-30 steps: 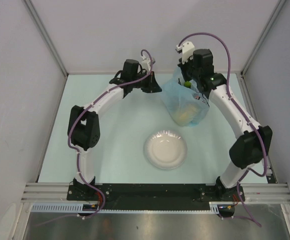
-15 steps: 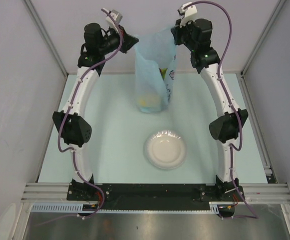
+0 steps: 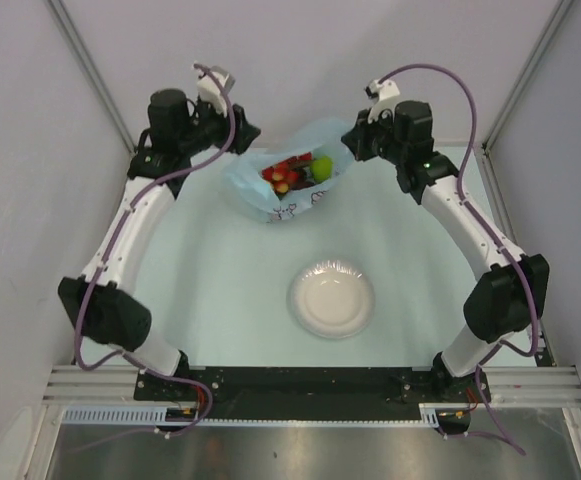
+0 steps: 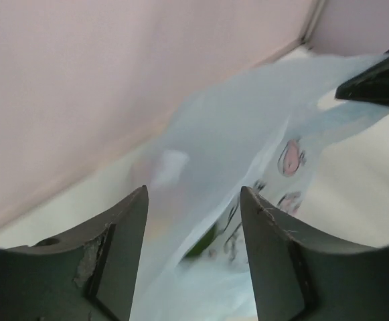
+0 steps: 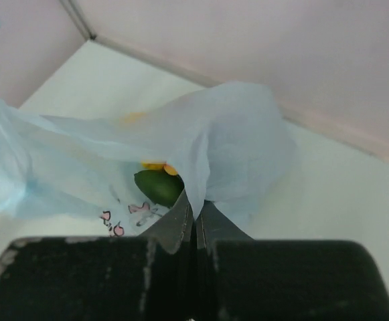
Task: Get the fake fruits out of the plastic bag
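The plastic bag (image 3: 288,208) sags onto the far middle of the table, its mouth spread wide between both grippers. Inside it I see fake fruits: red grapes (image 3: 283,170), a green apple (image 3: 322,166) and something yellow. My right gripper (image 3: 355,141) is shut on the bag's right rim; in the right wrist view its jaws (image 5: 197,208) pinch the blue film (image 5: 234,147), with a dark green fruit (image 5: 159,186) just beyond. My left gripper (image 3: 244,136) is open at the bag's left rim; the film (image 4: 201,154) lies free beyond its fingers (image 4: 128,227).
A round white plate (image 3: 332,300) sits on the table nearer the arm bases, in front of the bag. The back wall stands close behind both grippers. Side walls bound the table left and right.
The bag, held high and stretched tall half a second ago, has dropped and spread open on the table. Both arms lowered, and the left gripper's jaws opened off the rim.
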Motion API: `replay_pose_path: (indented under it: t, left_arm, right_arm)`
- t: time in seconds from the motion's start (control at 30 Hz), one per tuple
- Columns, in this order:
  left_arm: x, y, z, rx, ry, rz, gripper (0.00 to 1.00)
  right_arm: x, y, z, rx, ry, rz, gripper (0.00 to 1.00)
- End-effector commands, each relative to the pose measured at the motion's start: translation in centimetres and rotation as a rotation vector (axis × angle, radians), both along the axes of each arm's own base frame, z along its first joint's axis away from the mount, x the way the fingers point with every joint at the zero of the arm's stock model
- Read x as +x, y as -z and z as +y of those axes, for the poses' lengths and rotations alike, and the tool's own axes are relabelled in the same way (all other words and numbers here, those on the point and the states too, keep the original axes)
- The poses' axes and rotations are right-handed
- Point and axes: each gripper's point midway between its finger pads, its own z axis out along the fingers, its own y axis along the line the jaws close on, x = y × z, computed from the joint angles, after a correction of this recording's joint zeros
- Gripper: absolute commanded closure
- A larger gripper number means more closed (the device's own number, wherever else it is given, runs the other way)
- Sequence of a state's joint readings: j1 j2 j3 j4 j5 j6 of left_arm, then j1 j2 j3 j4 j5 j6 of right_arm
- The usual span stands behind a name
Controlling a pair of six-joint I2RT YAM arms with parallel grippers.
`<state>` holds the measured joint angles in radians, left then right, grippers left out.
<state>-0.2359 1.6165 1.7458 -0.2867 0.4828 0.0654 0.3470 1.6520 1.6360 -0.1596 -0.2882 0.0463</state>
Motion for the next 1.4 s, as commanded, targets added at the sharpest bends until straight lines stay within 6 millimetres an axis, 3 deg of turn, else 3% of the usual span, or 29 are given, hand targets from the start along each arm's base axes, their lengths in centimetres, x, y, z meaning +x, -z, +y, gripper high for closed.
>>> replay_pose_path:
  t: [0.0,0.07,0.1,0.17,0.2,0.3,0.5,0.7,0.8,0.97,1.0,1.07,1.1,1.17,1.23,1.27,1.3,1.33,1.37]
  left_arm:
    - [-5.4,4.0,3.6,0.037,-0.214,0.066,0.34]
    - [-9.1,5.2,1.9,-0.037,-0.120,0.145,0.31]
    - [-12.1,6.7,1.2,-0.053,-0.050,0.182,0.30]
    - [-15.5,8.6,-0.6,-0.061,0.069,0.231,0.30]
    - [-17.4,11.3,-1.7,-0.039,0.121,0.278,0.30]
    - [-19.7,13.5,-3.0,-0.049,0.174,0.315,0.21]
    - [-18.4,13.1,-6.6,-0.084,0.230,0.258,0.12]
    - [-15.0,13.1,-9.0,-0.013,0.183,0.132,0.08]
    - [-13.0,14.5,-9.8,0.046,0.134,0.119,0.08]
    - [-8.2,16.6,-9.2,0.116,-0.060,0.143,0.07]
    - [-7.4,16.1,-9.4,0.114,-0.078,0.133,0.07]
    - [-5.6,18.2,-8.6,0.189,-0.166,0.149,0.07]
    - [-4.6,17.6,-8.4,0.193,-0.208,0.138,0.08]
    - [-3.4,20.2,-7.5,0.269,-0.269,0.185,0.17]
    - [-2.5,20.2,-7.3,0.272,-0.274,0.202,0.40]
    - [-2.0,20.0,-6.6,0.258,-0.276,0.209,0.52]
    - [-2.0,19.6,-6.9,0.238,-0.238,0.217,0.84]
    - [-1.9,19.4,-6.3,0.248,-0.246,0.222,1.00]
    - [-1.6,18.6,-5.3,0.241,-0.263,0.215,1.00]
  right_arm:
    - [-3.7,4.7,3.3,0.034,-0.109,0.147,1.00]
    - [-4.8,5.4,4.2,0.019,-0.136,0.158,1.00]
    - [-5.0,5.3,4.3,0.023,-0.142,0.157,1.00]
    - [-5.1,4.7,4.5,0.040,-0.143,0.148,1.00]
    - [-5.1,4.6,4.5,0.040,-0.137,0.145,1.00]
    - [-5.0,4.4,4.4,0.046,-0.127,0.142,1.00]
    - [-5.0,4.1,3.5,0.057,-0.088,0.153,1.00]
    - [-4.2,3.3,1.4,0.090,-0.036,0.151,1.00]
    - [-4.0,2.9,0.6,0.104,-0.016,0.145,1.00]
    - [-4.6,1.5,0.7,0.151,-0.035,0.130,1.00]
    - [-4.6,1.6,0.6,0.151,-0.034,0.130,1.00]
    - [-4.8,1.2,0.5,0.159,-0.034,0.124,1.00]
    - [-4.7,1.2,0.3,0.160,-0.030,0.122,1.00]
    - [-4.8,1.0,0.0,0.161,-0.022,0.118,1.00]
    - [-4.7,1.3,-0.4,0.158,-0.011,0.122,1.00]
    - [-4.6,1.3,-0.6,0.156,-0.007,0.121,1.00]
    - [-4.5,1.4,-0.7,0.156,-0.003,0.125,1.00]
    - [-4.1,1.6,-1.0,0.156,0.004,0.124,1.00]
    - [-3.9,1.6,-1.1,0.159,0.005,0.119,1.00]
